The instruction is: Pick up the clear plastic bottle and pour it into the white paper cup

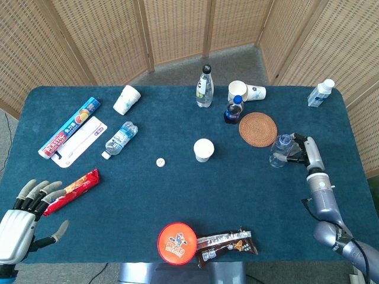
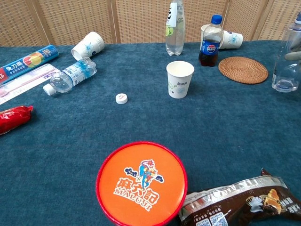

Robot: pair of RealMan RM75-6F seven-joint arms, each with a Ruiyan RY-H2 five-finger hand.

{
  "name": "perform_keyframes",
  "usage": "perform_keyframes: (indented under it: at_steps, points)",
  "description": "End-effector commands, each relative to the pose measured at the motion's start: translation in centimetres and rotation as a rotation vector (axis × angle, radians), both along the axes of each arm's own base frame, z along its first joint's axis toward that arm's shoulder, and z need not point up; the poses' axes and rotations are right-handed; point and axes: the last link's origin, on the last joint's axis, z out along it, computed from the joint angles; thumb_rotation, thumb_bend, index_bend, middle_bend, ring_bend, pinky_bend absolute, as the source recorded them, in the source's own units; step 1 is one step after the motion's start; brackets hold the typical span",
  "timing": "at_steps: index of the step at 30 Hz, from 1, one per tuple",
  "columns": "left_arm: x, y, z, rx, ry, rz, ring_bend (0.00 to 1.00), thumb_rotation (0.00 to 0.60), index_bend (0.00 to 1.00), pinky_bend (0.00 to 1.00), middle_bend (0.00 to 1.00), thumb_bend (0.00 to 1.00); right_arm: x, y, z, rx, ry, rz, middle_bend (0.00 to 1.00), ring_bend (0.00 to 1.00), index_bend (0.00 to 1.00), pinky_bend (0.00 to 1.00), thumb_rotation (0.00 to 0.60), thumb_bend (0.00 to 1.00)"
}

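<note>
The right hand grips the clear plastic bottle from its outer side, fingers wrapped round the body, at the right part of the counter just below the woven coaster. The bottle stands upright and uncapped, with what looks like only a little liquid at the bottom; whether its base rests on the cloth or hangs just above it cannot be told.

The white paper cup stands upright and well apart, toward the middle of the counter. The risk, as I judge it, lies in the reach across: the thin-walled bottle may buckle or twist in the grip, and a tilt started too early would spill on the cloth. The light cup could also be tipped by a knock from the bottle's neck.

The left hand holds nothing, fingers spread, at the near-left corner beside a red snack packet.

The head view shows both hands and the whole layout. The chest view misses the left hand and cuts the bottle at the right edge, but shows the cup's open mouth side-on and the small white cap lying to its left.
</note>
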Motion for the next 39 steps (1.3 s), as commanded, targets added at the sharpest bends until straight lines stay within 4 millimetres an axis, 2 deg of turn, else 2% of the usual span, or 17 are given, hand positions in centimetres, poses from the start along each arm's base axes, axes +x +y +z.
perform_keyframes:
  at_steps: [1,11,19,30,39]
  points:
    - [0.1,-0.1,0.1,0.001,0.003,0.000,0.14,0.492,0.22,0.05,0.19,0.38,-0.9,0.2,-0.5,-0.002,-0.014,-0.009,0.62,0.55,0.65,0.52,0.600,0.14]
    - [0.4,-0.3,0.0,-0.004,0.009,-0.003,0.14,0.493,0.22,0.05,0.19,0.38,-1.9,0.9,-1.8,-0.004,-0.066,-0.011,0.61,0.53,0.65,0.51,0.600,0.14]
    - [0.6,-0.4,0.2,0.000,0.014,-0.003,0.14,0.491,0.22,0.05,0.19,0.38,-1.6,0.7,-3.3,-0.002,-0.097,0.005,0.61,0.53,0.65,0.51,0.600,0.14]
    - [0.6,-0.6,0.2,-0.002,0.017,-0.002,0.14,0.493,0.22,0.05,0.19,0.38,-1.3,0.7,-4.3,0.004,-0.129,0.016,0.61,0.51,0.64,0.50,0.600,0.14]
    - [0.6,-0.5,0.1,-0.004,0.015,-0.007,0.14,0.493,0.22,0.05,0.19,0.38,-1.7,1.3,-5.1,0.024,-0.150,0.013,0.58,0.46,0.63,0.40,0.600,0.14]
